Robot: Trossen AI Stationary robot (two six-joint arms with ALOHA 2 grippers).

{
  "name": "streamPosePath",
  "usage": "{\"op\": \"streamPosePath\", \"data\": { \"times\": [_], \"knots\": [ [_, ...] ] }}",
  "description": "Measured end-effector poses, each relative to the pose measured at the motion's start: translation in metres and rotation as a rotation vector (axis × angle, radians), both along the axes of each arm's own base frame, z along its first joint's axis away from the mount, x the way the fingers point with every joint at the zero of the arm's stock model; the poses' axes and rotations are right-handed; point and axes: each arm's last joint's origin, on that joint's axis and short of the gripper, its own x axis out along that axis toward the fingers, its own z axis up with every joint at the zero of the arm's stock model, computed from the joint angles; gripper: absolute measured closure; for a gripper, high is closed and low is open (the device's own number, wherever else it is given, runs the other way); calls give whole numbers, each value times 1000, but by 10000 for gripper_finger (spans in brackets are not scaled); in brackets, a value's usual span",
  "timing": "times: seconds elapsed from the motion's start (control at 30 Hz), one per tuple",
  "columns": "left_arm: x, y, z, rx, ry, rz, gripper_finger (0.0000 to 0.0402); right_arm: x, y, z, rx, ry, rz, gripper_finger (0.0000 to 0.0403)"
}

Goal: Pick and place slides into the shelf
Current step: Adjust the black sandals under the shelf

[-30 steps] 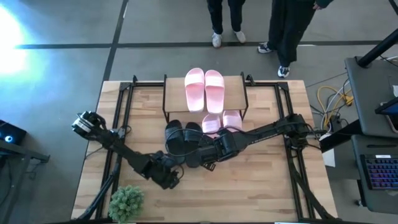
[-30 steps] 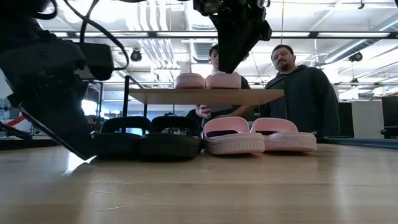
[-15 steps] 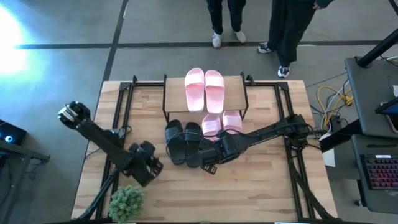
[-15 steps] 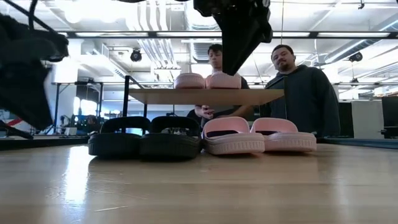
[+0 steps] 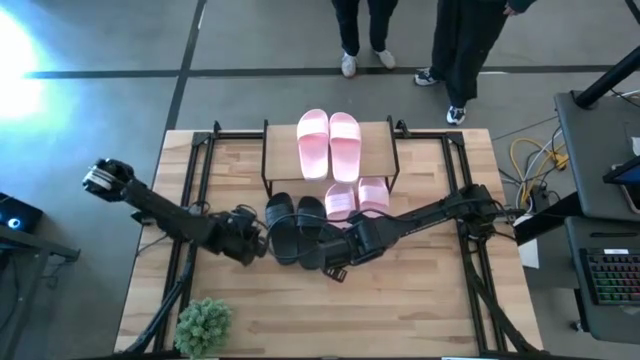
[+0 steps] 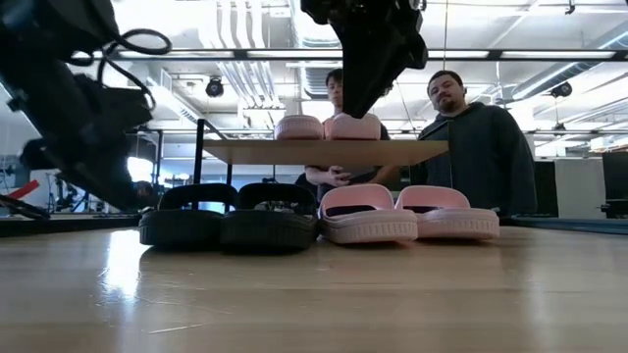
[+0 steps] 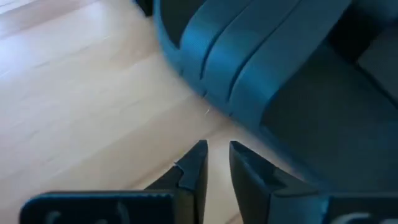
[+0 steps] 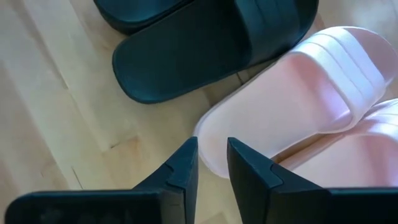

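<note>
Both two-finger claws sit nearly closed and empty, the left gripper beside the black foam slides, the right gripper above a pink slide's heel.

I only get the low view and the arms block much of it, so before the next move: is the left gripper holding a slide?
Observer: No. Its wrist view shows the left gripper shut on nothing, with a black slide just ahead.
Operator: And the right one?
Observer: The right gripper is empty too, above the end of a pink slide.
Operator: Anything at the table's front?
Observer: A small green plant, at the front left corner.
</note>
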Motion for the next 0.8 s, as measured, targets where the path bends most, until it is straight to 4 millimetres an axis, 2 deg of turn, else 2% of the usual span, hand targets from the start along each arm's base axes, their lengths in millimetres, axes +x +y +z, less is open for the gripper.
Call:
{"op": "streamPosePath", "data": {
  "times": [0.23, 0.37, 0.6, 0.8],
  "knots": [
    [6, 14, -13, -6, -44, 31, 379, 0, 0, 0, 1, 1, -4, 332],
    [10, 18, -13, 6, -58, 15, 391, 0, 0, 0, -5, -2, -6, 329],
    [25, 29, -17, 30, -95, 13, 394, 0, 0, 0, -14, -4, -7, 332],
    [26, 32, -23, -1, -29, -38, 394, -2, 1, -1, -13, 11, -16, 333]
  ]
}}
